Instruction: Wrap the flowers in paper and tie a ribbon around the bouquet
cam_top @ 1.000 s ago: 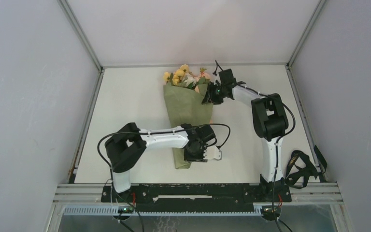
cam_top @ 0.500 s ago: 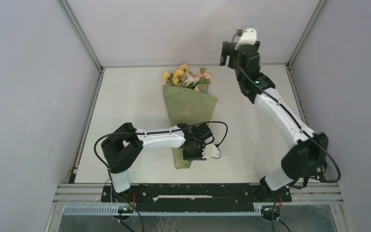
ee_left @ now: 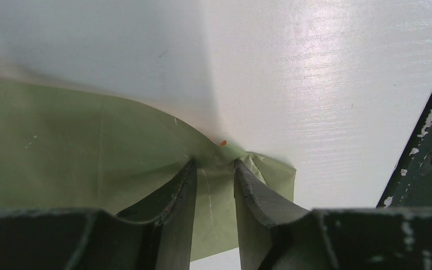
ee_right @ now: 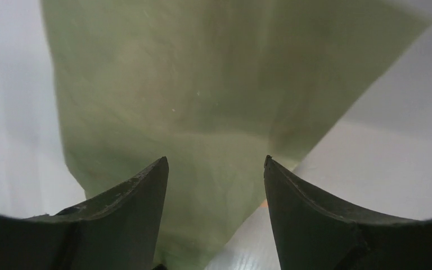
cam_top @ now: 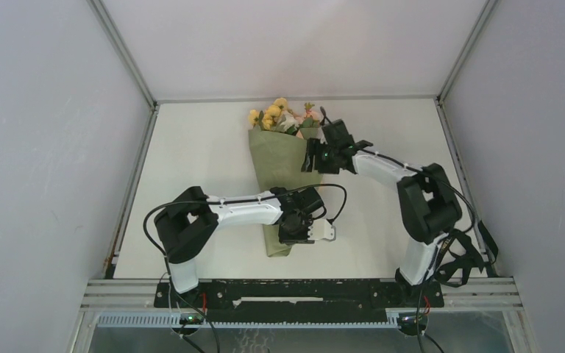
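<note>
The white table (cam_top: 191,184) carries the bouquet (cam_top: 288,165) near its middle, wide end toward the far side, narrow end toward the robot; its olive paper (cam_top: 283,158) is already folded into a cone around the flowers (cam_top: 281,116), which stick out at the wide end; wrapping looks still under way, and folding the right flap over seems the step in hand, tying not yet begun. The ribbon (cam_top: 457,256), as I take the black looping band to be, lies well right of the bouquet, beyond the table's near right corner. The left gripper (ee_left: 214,166) is clenched on the paper at the bouquet's narrow end. The right gripper (ee_right: 215,163) hovers, jaws apart, over the bouquet's right flap, grasping nothing. Next, the free arm would need to grip the right flap and fold it inward; bare table lies on both sides of the bouquet.
</note>
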Available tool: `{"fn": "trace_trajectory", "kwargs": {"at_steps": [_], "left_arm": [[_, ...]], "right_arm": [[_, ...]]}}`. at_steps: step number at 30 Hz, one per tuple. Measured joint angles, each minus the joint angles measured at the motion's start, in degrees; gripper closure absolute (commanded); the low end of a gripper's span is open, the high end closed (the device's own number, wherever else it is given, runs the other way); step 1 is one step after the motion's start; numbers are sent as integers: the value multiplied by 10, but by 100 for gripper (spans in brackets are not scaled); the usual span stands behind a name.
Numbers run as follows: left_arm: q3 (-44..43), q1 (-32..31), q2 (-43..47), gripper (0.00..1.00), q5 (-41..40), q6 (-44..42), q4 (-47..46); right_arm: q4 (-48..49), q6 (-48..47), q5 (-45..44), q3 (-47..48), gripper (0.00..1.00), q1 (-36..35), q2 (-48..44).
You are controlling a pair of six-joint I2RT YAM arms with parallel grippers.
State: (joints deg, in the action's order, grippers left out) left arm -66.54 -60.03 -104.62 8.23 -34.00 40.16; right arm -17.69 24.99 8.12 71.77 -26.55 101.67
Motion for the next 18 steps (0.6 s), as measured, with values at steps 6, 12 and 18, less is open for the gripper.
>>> {"fn": "trace_trajectory", "kwargs": {"at_steps": [6, 12, 18], "left_arm": [[0, 0, 0, 65, 0, 0, 0], [0, 0, 0, 64, 0, 0, 0], [0, 5, 5, 49, 19, -7, 7]], "right_arm": [[5, 30, 20, -3, 5, -10, 66], [28, 50, 10, 7, 0, -6, 101], [95, 84, 61, 13, 4, -1, 127]]}}
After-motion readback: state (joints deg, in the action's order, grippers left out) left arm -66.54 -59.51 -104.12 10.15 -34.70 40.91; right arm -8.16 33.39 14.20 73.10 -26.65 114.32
